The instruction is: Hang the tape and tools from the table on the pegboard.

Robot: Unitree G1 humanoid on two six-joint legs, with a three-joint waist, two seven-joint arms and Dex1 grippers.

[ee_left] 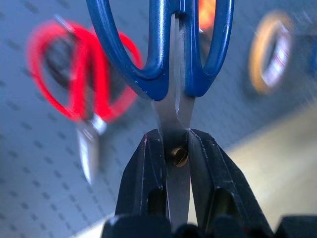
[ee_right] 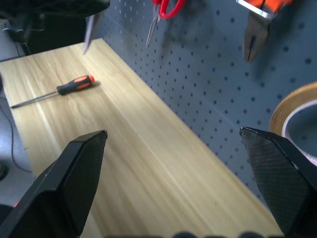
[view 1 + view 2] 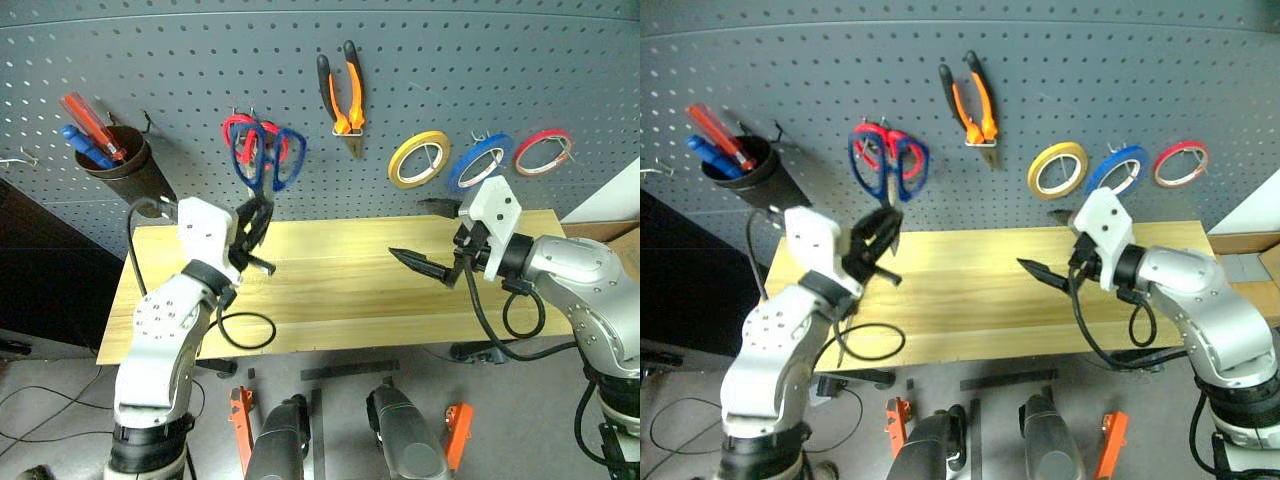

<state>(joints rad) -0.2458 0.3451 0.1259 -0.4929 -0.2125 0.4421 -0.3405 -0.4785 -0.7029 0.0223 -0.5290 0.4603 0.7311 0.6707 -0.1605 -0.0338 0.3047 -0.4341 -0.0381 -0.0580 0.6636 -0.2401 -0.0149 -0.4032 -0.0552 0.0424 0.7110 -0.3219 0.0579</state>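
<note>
My left gripper (image 3: 255,215) is shut on the blue-handled scissors (image 3: 270,160), gripping the blades near the pivot (image 1: 179,156) with the handles up. The handles stand in front of the pegboard (image 3: 150,60), beside red scissors. The orange-and-black pliers (image 3: 345,95) and the blue tape (image 3: 480,160) hang on the pegboard. The orange-and-black screwdriver (image 2: 74,85) lies on the wooden table (image 3: 350,300). My right gripper (image 3: 410,228) hovers open and empty over the table's right part, below the tape rolls.
Red scissors (image 3: 245,135), a yellow roll (image 3: 418,160) and a red roll (image 3: 543,152) hang on the board. A black cup (image 3: 110,155) with red and blue tools sits at its left. A black cable loop (image 3: 245,330) hangs from my left arm, above the table's front left.
</note>
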